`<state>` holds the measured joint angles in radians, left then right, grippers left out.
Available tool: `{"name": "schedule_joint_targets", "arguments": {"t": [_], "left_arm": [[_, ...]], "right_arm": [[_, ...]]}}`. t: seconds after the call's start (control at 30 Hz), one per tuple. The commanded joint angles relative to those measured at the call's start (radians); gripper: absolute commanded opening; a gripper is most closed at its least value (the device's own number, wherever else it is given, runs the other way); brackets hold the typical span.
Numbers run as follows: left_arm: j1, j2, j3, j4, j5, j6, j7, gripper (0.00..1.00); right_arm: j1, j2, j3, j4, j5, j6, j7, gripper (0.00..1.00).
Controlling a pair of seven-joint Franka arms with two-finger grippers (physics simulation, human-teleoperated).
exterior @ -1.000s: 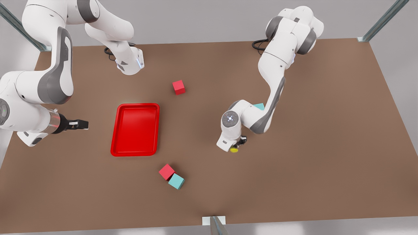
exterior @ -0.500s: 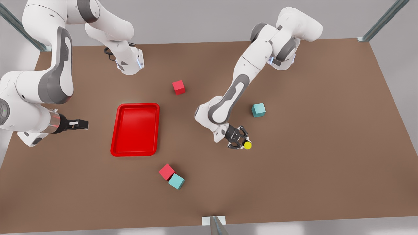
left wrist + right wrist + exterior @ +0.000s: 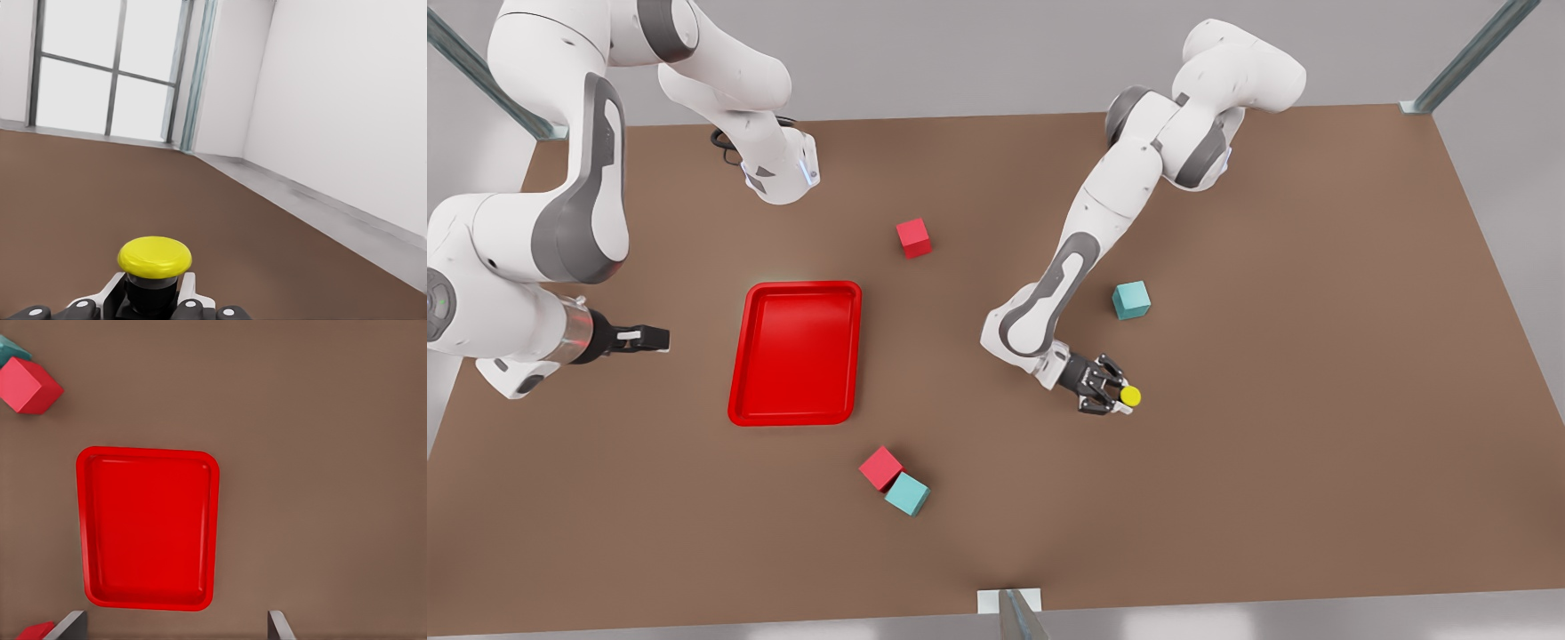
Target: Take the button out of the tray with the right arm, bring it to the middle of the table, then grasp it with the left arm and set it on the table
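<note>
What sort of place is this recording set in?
Most likely a simulated robot test cell: two white arms over a bare brown table holding a red tray and toy cubes, with plain white walls and a window behind.

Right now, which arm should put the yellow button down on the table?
The left arm. Its hand is shut on the button above bare table. The right hand waits open beside the empty tray.

Both arms wear glossy white shells with rounded grey joint sections, the left arm (image 3: pixel 1103 231) showing a long grey stripe down its forearm. Black cables coil at each base, and small blue lights glow there. The right arm (image 3: pixel 534 240) ends in a silvery collar before its black hand (image 3: pixel 660 339).
</note>
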<state>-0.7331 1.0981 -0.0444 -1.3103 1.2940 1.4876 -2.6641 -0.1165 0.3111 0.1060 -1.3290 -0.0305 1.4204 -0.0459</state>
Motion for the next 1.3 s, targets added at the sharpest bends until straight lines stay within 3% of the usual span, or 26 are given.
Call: {"name": "schedule_joint_targets", "arguments": {"t": [0.0,0.13,0.5,0.57,0.87,1.1,1.13,1.2,1.27], "left_arm": [[0.006,0.000,0.000,-0.009,0.051,-0.001,-0.432,0.45],[0.006,0.000,0.000,-0.009,0.054,0.013,-0.188,0.45],[0.008,0.025,0.000,-0.009,0.064,0.028,-0.174,0.47],[0.008,0.025,0.000,-0.009,0.067,0.028,-0.174,1.00],[0.008,0.020,0.001,-0.009,0.074,0.022,-0.174,1.00],[0.018,-0.026,0.001,-0.033,0.090,-0.053,0.084,1.00],[0.018,-0.049,0.001,-0.043,0.090,-0.104,0.212,1.00],[0.008,-0.144,-0.006,-0.043,0.077,-0.337,1.102,1.00],[0.011,-0.250,-0.017,0.039,-0.252,-0.310,1.565,1.00]], "right_arm": [[0.001,-0.001,0.000,0.001,0.001,-0.001,0.008,1.00],[0.001,-0.001,0.004,-0.001,0.001,-0.001,0.008,1.00],[0.003,-0.001,0.004,-0.004,0.003,-0.001,0.009,1.00],[0.021,-0.001,0.004,-0.004,0.003,-0.005,0.037,1.00],[0.012,-0.001,0.001,-0.001,0.001,-0.005,0.037,1.00],[0.069,0.013,0.004,-0.002,0.001,-0.005,0.153,1.00],[0.066,0.013,0.004,-0.002,0.001,-0.005,0.153,1.00],[0.064,0.013,0.004,-0.002,0.001,-0.005,0.152,1.00],[0.064,0.013,0.004,-0.001,0.001,-0.005,0.152,1.00]]}}
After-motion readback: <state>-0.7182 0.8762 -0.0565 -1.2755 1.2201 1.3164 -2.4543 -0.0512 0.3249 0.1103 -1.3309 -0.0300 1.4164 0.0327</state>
